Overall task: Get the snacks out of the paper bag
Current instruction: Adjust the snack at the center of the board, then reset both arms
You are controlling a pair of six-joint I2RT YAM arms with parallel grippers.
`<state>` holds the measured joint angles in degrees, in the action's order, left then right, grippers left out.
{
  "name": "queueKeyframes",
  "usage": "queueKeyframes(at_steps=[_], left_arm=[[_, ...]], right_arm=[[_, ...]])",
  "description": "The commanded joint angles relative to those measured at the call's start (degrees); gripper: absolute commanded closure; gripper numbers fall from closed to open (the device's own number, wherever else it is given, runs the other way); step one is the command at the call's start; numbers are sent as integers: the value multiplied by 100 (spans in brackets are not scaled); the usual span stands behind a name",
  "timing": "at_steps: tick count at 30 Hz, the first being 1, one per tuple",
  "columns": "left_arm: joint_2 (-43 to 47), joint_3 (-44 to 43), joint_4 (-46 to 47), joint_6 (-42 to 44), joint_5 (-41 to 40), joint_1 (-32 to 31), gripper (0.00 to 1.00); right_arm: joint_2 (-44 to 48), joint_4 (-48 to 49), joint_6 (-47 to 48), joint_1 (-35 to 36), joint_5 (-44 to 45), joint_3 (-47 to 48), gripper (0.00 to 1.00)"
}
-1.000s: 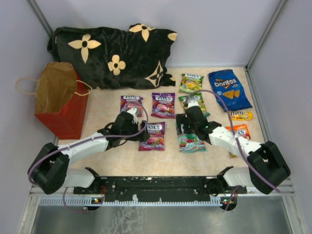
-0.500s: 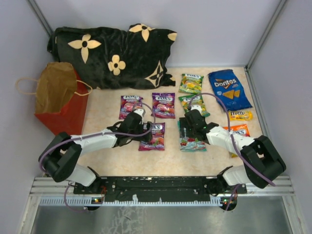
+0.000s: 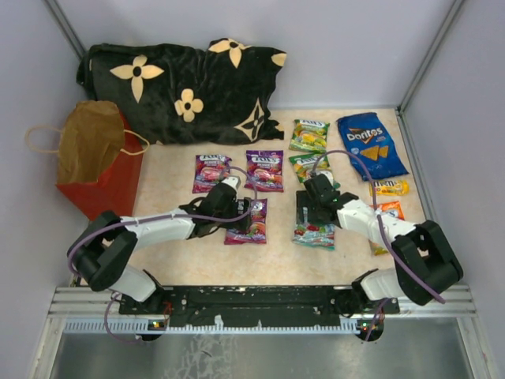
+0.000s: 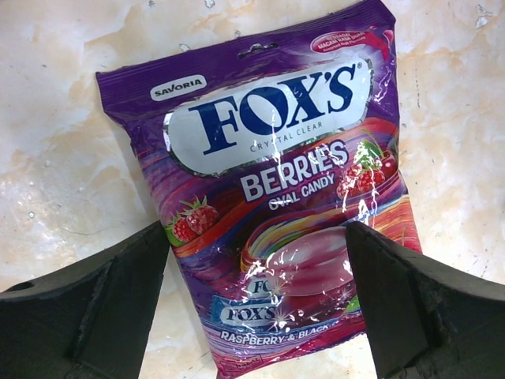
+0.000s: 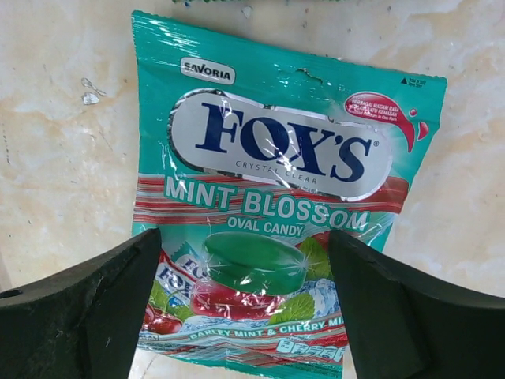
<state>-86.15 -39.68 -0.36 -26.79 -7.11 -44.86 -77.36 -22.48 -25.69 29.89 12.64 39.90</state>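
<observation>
The red paper bag point(image 3: 99, 178) stands upright at the left with its brown mouth open. The snacks lie flat on the table. My left gripper point(image 3: 237, 212) point(image 4: 256, 276) hovers open over a purple Fox's berries pouch point(image 4: 276, 181) point(image 3: 251, 225), one finger either side of its lower half. My right gripper point(image 3: 309, 212) point(image 5: 245, 276) is open in the same way over a teal Fox's mint pouch point(image 5: 276, 181) point(image 3: 314, 234). Two more purple pouches point(image 3: 211, 170) point(image 3: 265, 170), two green pouches point(image 3: 309, 134) point(image 3: 308, 164), the blue Doritos bag point(image 3: 371, 144) and the yellow M&M's packet point(image 3: 390, 187) lie farther back.
A black pillow with cream flowers point(image 3: 181, 91) fills the back left, behind the bag. An orange packet point(image 3: 388, 212) lies beside the right arm. The bag's tan cord handles point(image 3: 35, 138) stick out sideways. Grey walls close in the table on three sides.
My left gripper has slid right, over the near purple pouch. The right gripper has shifted slightly right and toward me over the teal pouch, and its jaws have spread a little wider.
</observation>
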Motion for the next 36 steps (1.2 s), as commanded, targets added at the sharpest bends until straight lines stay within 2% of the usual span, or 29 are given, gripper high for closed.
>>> queueKeyframes(at_steps=[1, 8, 12, 18, 22, 26, 28, 32, 36], left_arm=[[-80, -56, -120, -328, 46, -137, 2], [-13, -277, -151, -380, -4, -259, 0], [255, -856, -534, 186, -112, -251, 0], [746, -2156, -1312, 1409, 110, -126, 0], [1100, -2594, -1533, 1628, 667, 604, 0], [1629, -2383, -1455, 1598, 1244, 1845, 0], [1905, -2263, -1377, 1631, 1293, 2254, 0], [2214, -2163, -1381, 1756, 1286, 2606, 0], [2298, -2120, -1397, 1790, 1261, 2733, 0]], right_arm=[[163, -512, -29, -221, -225, 106, 13], [357, -585, 76, -379, -283, 152, 10], [559, -776, 324, -378, -482, 770, 1], [1086, -567, 709, -379, -887, 1810, 1], [1269, -427, 831, -379, -814, 2153, 1], [1606, -191, 925, -379, -757, 2023, 1], [1888, 103, 910, -374, -759, 1772, 1], [2442, 693, 920, -377, -787, 1098, 1], [2645, 736, 977, -379, -715, 898, 1]])
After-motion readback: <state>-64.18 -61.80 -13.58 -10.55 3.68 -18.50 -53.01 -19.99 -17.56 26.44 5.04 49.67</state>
